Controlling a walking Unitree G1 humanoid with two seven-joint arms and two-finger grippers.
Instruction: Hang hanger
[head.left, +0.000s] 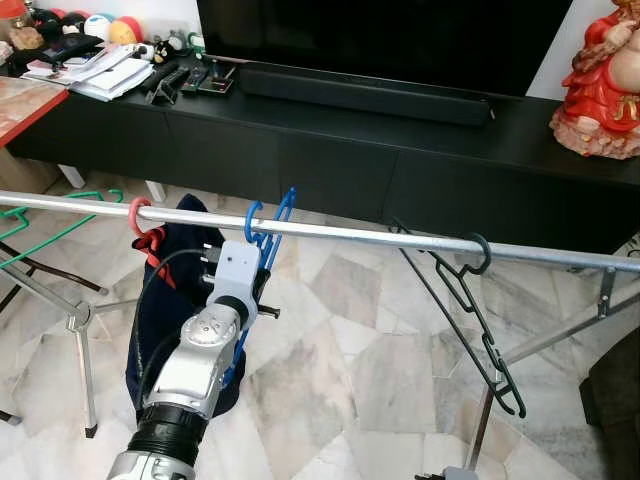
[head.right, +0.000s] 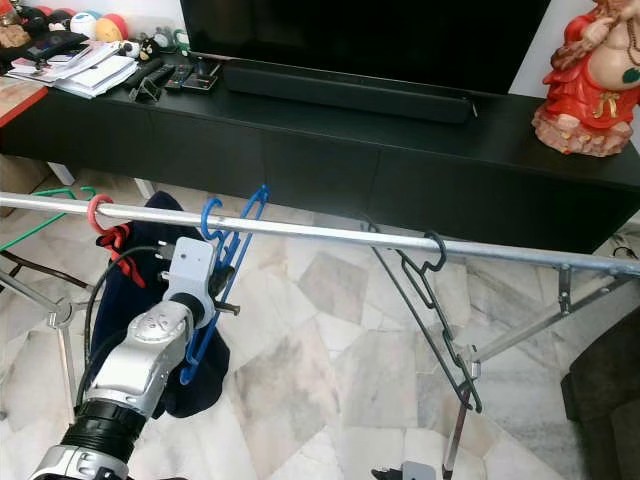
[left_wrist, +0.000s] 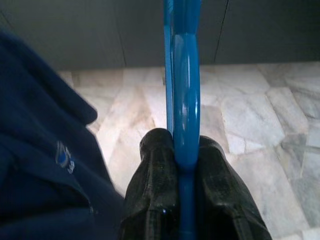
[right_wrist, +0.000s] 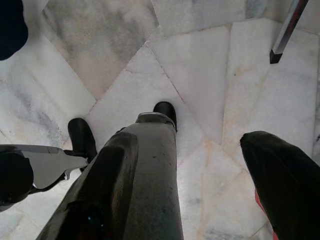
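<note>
Left eye view: left claw (head.left: 262, 262) raised to the metal rail (head.left: 400, 238), clamped on the blue hanger (head.left: 268, 235). Hook of that hanger over the rail, body hanging just below beside the claw. Red hanger (head.left: 143, 225) hooked on the rail further to the left, carrying a dark navy garment (head.left: 165, 300). Black hanger (head.left: 470, 310) hooked on the rail to the right, well apart from the blue one, tilted down toward the marble floor (head.left: 350, 370). Green hanger (head.left: 60, 225) at the far left, near the rail end. Behind the rail: black TV counter (head.left: 420, 150) with soundbar (head.left: 365, 92), remotes (head.left: 185, 78), papers (head.left: 105, 72) and a red figurine (head.left: 605, 80).

Right eye view: same layout. Blue hanger hook seated on the rail, left claw just under it.

Left wrist view: both black fingers (left_wrist: 155, 190) pressed against the blue hanger bar, one each side, touching it. Navy garment alongside, marble floor and dark counter front beyond.

Right wrist view: right claw (right_wrist: 215, 150) pointing down at the marble floor, fingers spread apart, gripping nothing. Rack leg tip (right_wrist: 282, 40) near one corner.
</note>
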